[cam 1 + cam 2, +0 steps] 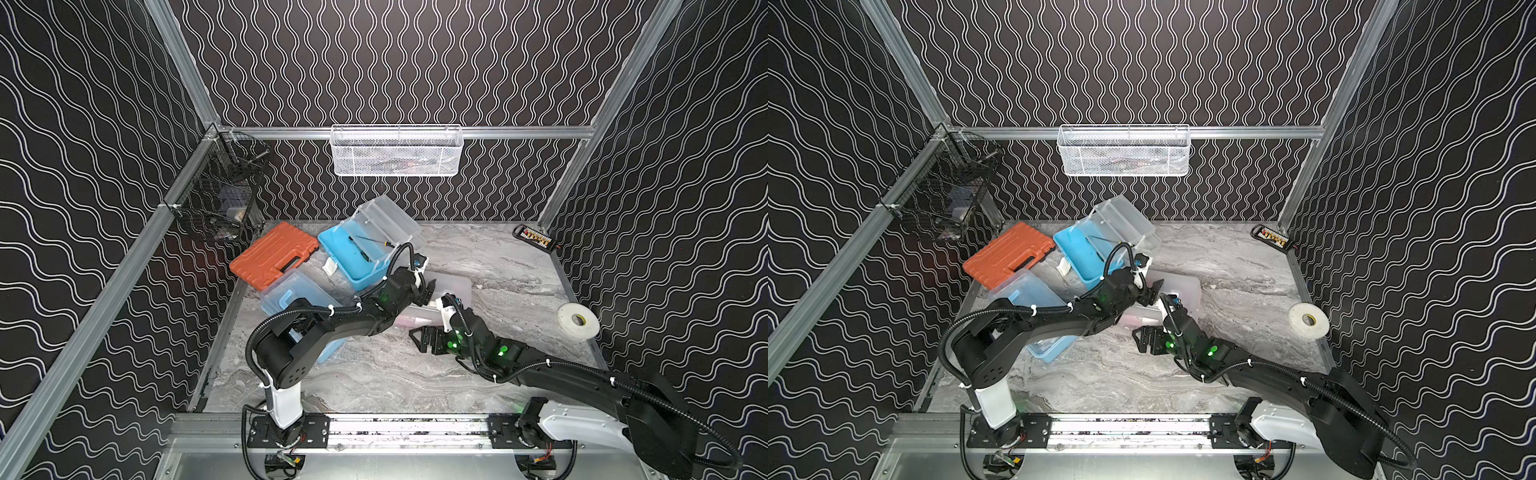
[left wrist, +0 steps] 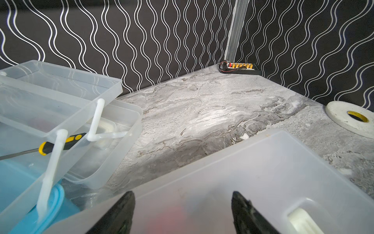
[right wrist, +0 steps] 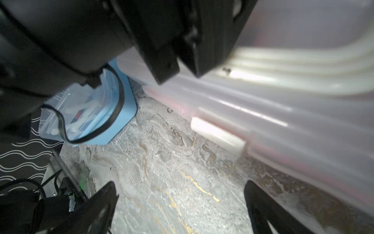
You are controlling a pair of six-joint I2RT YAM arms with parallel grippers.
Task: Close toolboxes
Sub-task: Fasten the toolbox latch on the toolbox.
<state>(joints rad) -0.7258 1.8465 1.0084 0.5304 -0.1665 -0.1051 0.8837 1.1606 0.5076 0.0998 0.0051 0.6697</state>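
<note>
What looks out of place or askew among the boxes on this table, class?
The far blue toolbox stands out: its clear lid is thrown back, and a screwdriver lies slantwise inside. The orange case appears to rest partly on the near blue toolbox, and all boxes sit at skewed angles. Nothing looks spilled or broken.

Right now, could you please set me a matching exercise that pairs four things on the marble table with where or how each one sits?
Things:
1. rear light blue plastic toolbox
2. ribbed orange hard case
3. white tape roll
4. pink plastic toolbox with a clear lid

Places or states:
A. near the right-hand wall
B. directly under the left pincer
C. lid swung open
D. shut, farthest left of the four

Pairs: 1-C; 2-D; 3-A; 4-B.
</note>
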